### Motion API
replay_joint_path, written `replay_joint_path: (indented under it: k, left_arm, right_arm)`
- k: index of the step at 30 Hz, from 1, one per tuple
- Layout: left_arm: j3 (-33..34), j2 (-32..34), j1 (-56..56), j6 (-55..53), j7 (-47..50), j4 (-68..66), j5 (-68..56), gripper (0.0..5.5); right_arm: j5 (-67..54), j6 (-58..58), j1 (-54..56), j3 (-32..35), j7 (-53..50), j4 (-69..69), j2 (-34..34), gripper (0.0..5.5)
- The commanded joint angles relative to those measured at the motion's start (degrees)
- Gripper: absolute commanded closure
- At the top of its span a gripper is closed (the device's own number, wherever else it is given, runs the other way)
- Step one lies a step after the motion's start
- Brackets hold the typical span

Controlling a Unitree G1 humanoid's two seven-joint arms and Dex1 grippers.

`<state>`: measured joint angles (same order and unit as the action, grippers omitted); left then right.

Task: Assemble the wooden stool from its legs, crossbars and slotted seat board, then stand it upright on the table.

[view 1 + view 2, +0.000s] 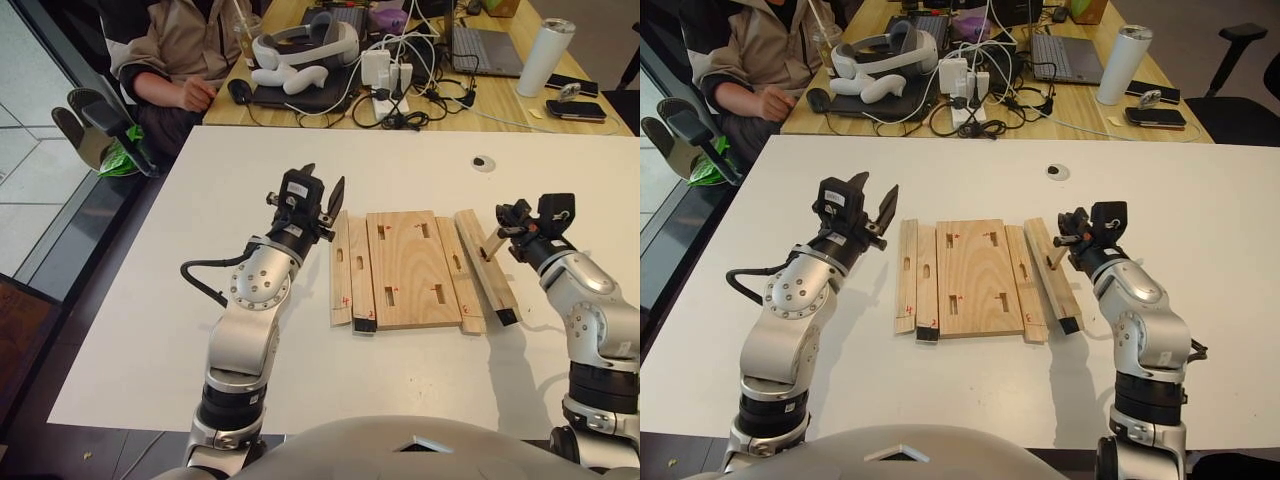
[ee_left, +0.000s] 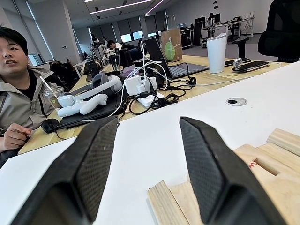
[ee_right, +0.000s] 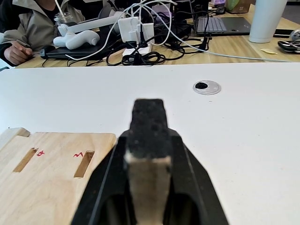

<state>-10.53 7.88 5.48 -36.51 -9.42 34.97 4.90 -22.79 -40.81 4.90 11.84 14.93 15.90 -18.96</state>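
The left gripper is held part open and empty, just left of the seat board, above two slats laid flat against it. Right of the board, the right gripper is clamped on a short wooden piece that meets a black-tipped leg, which is set at an angle.

The white table carries a slotted seat board lying flat mid-table, wooden bars along both its sides, and a grommet near the far edge.
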Motion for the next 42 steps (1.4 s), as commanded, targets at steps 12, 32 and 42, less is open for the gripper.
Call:
replay_joint_path:
  k: [12,32,42]
  left_arm:
    - [0.2,-0.1,-0.2,-0.3,0.2,0.5,-0.2,3.07]
    - [0.0,-0.4,0.4,0.6,0.6,0.1,-0.4,3.07]
    - [-0.1,-0.6,-0.3,0.5,0.7,0.0,-0.3,3.07]
  right_arm:
    - [4.9,0.6,-4.7,-2.6,0.3,-4.9,-4.0,5.13]
    - [1.5,5.8,-0.6,-3.9,0.3,3.5,0.6,5.13]
    - [5.6,6.1,-1.5,-4.5,-0.9,-1.1,-0.2,5.13]
